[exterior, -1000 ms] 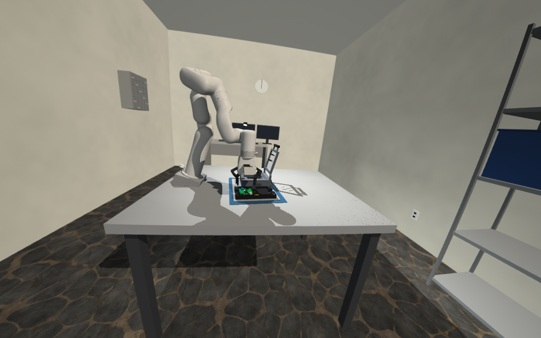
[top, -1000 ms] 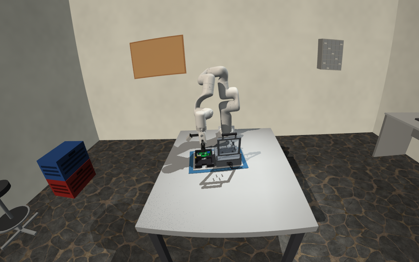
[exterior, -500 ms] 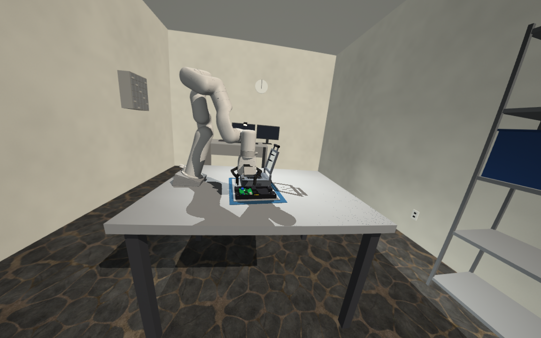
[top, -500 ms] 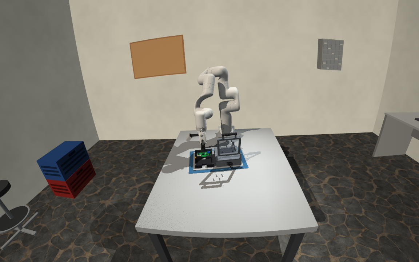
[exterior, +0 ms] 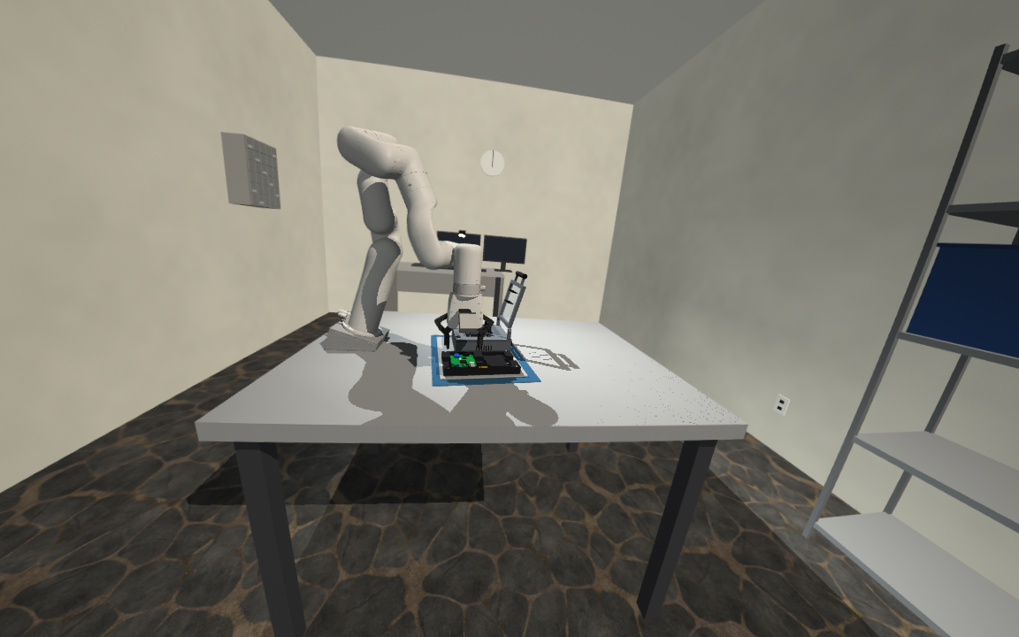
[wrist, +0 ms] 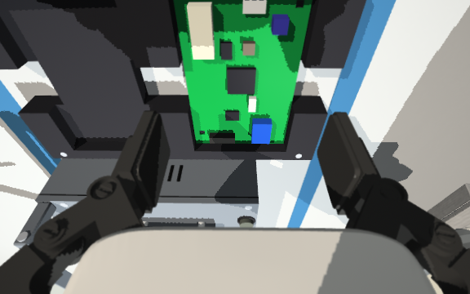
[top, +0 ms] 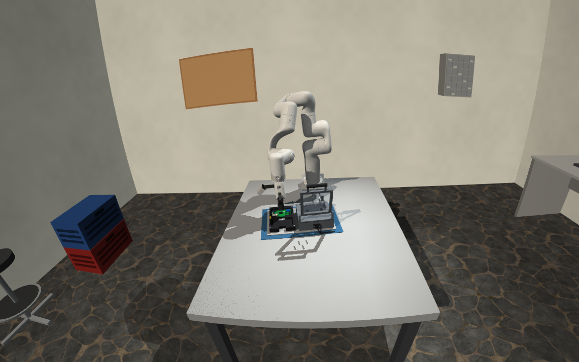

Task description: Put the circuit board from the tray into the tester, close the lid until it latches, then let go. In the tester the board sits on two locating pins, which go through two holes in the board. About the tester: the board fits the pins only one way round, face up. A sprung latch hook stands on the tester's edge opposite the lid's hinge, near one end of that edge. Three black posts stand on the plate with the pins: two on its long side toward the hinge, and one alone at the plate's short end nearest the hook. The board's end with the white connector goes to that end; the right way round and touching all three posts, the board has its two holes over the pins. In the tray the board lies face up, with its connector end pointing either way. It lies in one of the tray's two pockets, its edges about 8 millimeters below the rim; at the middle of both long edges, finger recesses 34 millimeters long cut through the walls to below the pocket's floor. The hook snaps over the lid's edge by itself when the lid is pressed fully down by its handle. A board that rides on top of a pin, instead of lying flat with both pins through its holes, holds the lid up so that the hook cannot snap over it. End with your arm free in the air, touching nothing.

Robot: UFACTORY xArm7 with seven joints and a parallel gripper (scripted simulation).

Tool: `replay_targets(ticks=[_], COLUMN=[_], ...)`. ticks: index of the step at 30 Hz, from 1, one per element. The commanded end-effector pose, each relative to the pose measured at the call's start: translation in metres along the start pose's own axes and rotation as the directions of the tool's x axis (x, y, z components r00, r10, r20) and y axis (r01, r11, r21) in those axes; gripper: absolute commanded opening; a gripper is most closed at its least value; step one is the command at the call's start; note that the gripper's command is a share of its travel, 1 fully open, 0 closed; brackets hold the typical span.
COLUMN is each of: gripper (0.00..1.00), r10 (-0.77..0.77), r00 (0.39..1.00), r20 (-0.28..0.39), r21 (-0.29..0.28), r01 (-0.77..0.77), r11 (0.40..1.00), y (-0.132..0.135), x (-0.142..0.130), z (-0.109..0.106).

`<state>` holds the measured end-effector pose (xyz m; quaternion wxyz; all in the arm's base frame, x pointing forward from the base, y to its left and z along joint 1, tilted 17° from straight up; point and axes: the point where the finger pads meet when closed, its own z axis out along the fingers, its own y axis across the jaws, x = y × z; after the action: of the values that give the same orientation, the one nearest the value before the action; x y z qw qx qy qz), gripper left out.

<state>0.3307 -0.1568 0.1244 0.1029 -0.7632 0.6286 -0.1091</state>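
Note:
The green circuit board (top: 281, 213) (exterior: 462, 361) (wrist: 276, 86) lies face up in one pocket of the black tray (top: 281, 222) (exterior: 501, 369) (wrist: 308, 126). Its end with the cream and white blocks points away from the tester. My gripper (top: 280, 204) (exterior: 463, 346) (wrist: 244, 131) is open and empty above the tray. In the wrist view its fingers straddle the board's tester-side half, with the finger recesses a little farther up the picture. The grey tester (top: 323, 223) (wrist: 215, 175) stands beside the tray. Its lid (top: 301, 205) (exterior: 510, 306) is raised. The locating pins cannot be made out.
The lid's black handle (top: 316, 185) (exterior: 522, 276) stands up high beside my arm. The tray's other pocket (wrist: 92, 82) holds nothing. Tray and tester stand on a blue-edged mat (top: 264, 234) (exterior: 437, 379) (wrist: 351, 90) on the white table (top: 309, 288) (exterior: 299, 395).

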Motion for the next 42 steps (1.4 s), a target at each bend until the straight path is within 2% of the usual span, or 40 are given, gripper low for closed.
replay_targets(ticks=[1,42], gripper=[1.0,1.0], r10=[0.0,0.0], r00=[1.0,1.0], r20=[-0.002,-0.002], r21=[0.003,0.003], r01=[0.0,0.0], r11=[1.0,1.0], y=[-0.001,-0.001], x=[0.0009,0.0009], z=[-0.0014,-0.0073])
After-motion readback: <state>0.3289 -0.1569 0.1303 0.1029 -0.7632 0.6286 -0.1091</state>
